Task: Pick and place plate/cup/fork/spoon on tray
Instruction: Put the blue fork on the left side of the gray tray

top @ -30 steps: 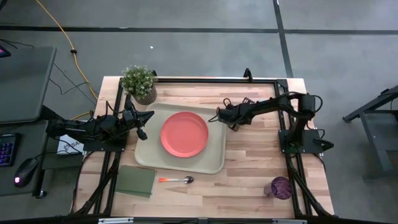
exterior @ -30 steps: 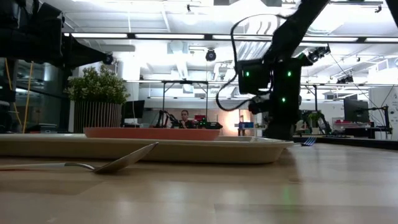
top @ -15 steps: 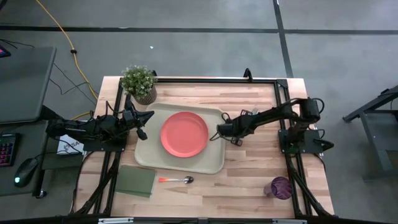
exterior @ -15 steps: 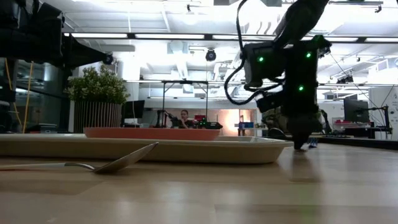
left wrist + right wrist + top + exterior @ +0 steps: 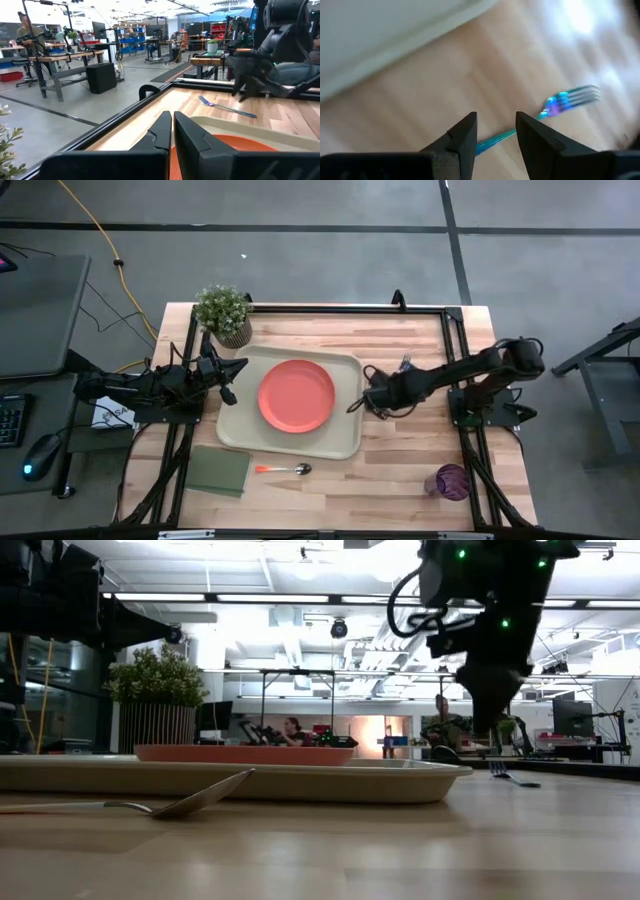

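The right gripper has swung from beyond the tray's far right corner a second ago to a spot just off the tray's right rim, its arm now raised higher above the table. From above, the tray holds the plate at its centre; the spoon lies on the wood just off the tray's near edge, the cup stands well off its near right corner, and the left gripper waits at the tray's left edge, unmoved. At table height, the right gripper hangs above the wood to the tray's right, with the fork lying on the table just past it, clear of the tray and not lifted. The left wrist camera shows that arm's fingers pressed together over the tray's rim, the fork lying beyond the tray's far right side below the right gripper. The right wrist camera looks down past its own fingers, which stand apart with nothing between them; the fork runs under the gap, the tray's pale rim close by. The plate looks delivered; the fork appears next in line, with spoon and cup still off the tray.
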Controlling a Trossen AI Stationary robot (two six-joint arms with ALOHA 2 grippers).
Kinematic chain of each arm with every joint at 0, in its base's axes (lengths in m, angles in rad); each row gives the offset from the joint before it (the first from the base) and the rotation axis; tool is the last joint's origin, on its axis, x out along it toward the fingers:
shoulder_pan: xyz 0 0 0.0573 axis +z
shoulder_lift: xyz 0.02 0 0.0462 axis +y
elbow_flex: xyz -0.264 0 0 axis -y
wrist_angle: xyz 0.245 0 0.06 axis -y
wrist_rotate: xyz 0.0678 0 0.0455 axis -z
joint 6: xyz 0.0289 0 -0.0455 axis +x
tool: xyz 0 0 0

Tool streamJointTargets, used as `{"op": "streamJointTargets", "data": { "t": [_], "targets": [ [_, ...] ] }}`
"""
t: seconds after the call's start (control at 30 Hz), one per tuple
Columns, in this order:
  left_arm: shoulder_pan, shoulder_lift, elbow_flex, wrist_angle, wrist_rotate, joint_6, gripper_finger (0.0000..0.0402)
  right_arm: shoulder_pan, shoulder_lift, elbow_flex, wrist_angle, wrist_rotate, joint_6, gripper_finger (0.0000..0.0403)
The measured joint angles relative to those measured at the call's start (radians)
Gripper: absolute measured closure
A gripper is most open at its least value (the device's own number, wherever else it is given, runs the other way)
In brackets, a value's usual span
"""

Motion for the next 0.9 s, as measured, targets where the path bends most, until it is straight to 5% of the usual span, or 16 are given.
{"op": "streamJointTargets", "data": {
  "t": [0.2,0.5,0.9],
  "targets": [
    [0.000,0.000,0.000,0.000,0.018,0.000,0.0398,0.003,-0.121,-0.206,0.090,0.062,0.288,0.0274],
    [0.000,0.000,0.000,0.001,0.024,0.003,0.0398,-0.009,-0.227,-0.540,0.591,0.189,0.558,0.0274],
    [0.000,0.000,0.000,0.001,0.024,0.002,0.0398,-0.028,-0.121,-0.493,0.585,0.251,0.549,0.0274]
  ]
}}
